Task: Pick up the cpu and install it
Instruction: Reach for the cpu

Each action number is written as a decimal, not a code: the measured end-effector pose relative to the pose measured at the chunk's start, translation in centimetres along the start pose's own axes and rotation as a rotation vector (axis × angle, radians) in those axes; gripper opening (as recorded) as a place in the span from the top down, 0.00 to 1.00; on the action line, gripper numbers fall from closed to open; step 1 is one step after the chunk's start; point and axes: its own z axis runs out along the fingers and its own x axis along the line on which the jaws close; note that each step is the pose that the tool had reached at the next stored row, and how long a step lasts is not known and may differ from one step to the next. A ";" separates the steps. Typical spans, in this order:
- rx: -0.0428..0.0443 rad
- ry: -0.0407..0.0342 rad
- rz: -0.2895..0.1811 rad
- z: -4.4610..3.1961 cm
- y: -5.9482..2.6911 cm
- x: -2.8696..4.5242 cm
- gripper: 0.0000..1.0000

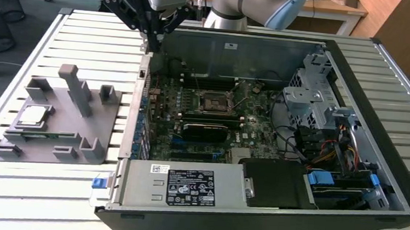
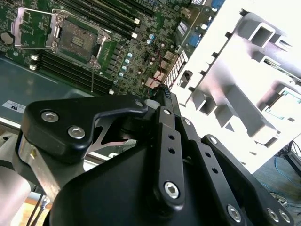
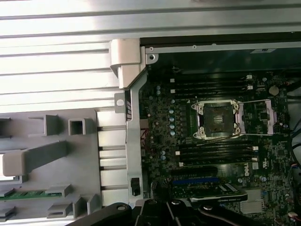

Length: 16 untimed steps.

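Exterior view: open case lying on a slatted table, board facing up. Arm at the far side. Gripper poised over the case's far corner on the exterior view's left, pointing down, jaws closed tip to tip, gripping nothing. Grey fixture on the table just beside the case, on the exterior view's left. Cpu lying flat in a pocket near the fixture's outer edge, silvery top up, well apart from the gripper. Socket near the middle of the board, dark and square.

Second wrist view: black linkages of the gripper large in the foreground, narrowing to a closed tip above the case wall. Beyond, socket with its load frame swung open, contact field exposed. Fixture washed out pale, across the case wall from the board.

First wrist view: looking down on a corner of the case. Socket uncovered, load frame folded to one side, memory slots flanking it. Fixture on the other side of the wall, with a green memory stick lying in one of its slots.
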 end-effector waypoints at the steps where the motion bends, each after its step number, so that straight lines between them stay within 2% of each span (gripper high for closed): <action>1: 0.0000 0.0000 0.000 0.00 -0.01 0.09 0.89; 16: 0.0000 0.0000 0.000 0.03 -0.11 1.44 0.89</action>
